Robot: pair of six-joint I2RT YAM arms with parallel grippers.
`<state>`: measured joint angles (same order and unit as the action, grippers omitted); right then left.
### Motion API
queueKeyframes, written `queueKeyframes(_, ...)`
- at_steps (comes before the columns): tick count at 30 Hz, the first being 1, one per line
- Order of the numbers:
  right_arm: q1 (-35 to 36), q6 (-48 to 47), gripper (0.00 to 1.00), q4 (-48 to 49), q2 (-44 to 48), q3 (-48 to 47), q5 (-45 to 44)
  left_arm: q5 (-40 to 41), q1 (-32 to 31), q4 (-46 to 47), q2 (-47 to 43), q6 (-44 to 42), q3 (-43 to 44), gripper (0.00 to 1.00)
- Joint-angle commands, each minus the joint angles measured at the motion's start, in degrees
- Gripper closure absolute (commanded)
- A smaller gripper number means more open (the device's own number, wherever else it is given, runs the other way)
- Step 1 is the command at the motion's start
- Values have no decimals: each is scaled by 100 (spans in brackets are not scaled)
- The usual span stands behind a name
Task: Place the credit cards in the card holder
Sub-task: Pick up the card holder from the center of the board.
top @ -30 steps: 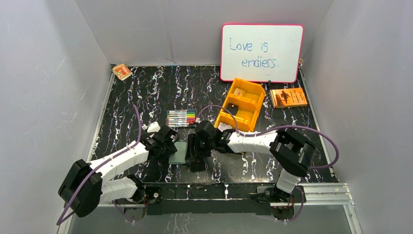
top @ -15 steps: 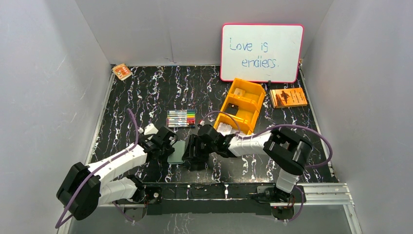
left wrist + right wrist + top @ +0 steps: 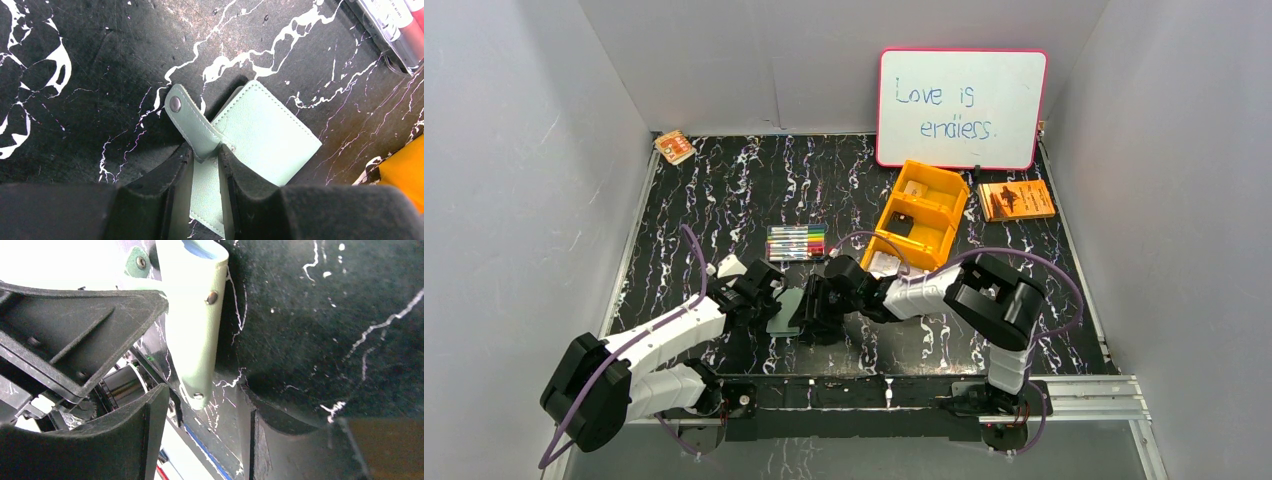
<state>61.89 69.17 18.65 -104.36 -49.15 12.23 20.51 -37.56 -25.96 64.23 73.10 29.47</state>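
The pale green card holder (image 3: 788,311) lies near the front of the table between my two grippers. My left gripper (image 3: 205,152) is shut on the card holder (image 3: 272,135), pinching one cover at the base of its snap tab (image 3: 186,117). From the right wrist, the card holder (image 3: 192,315) shows edge-on, one cover raised, blue lining visible at the top. My right gripper (image 3: 202,395) stands open just short of its lower edge, holding nothing. In the top view the right gripper (image 3: 812,314) sits close against the holder's right side. Small whitish and dark credit cards (image 3: 913,188) lie in the orange bin.
An orange three-compartment bin (image 3: 947,228) stands behind the right arm. A pack of markers (image 3: 796,241) lies just behind the card holder. At the back are a whiteboard (image 3: 961,108), an orange booklet (image 3: 1016,199) and a small orange-and-white packet (image 3: 674,146).
My left gripper has closed on the card holder. The right gripper has slid left, up to the holder's right side. The holder has tilted slightly.
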Motion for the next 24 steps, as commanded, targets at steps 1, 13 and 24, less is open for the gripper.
queueKeyframes(1,10,1,40,152,-198,-259,112,75,72,-781,274,-193,-448,78)
queueKeyframes(13,43,11,52,50,-501,-473,208,-337,65,-440,128,-425,-372,78)
queueKeyframes(24,69,-35,95,205,-495,-544,128,-443,65,-528,-86,-446,-255,78)
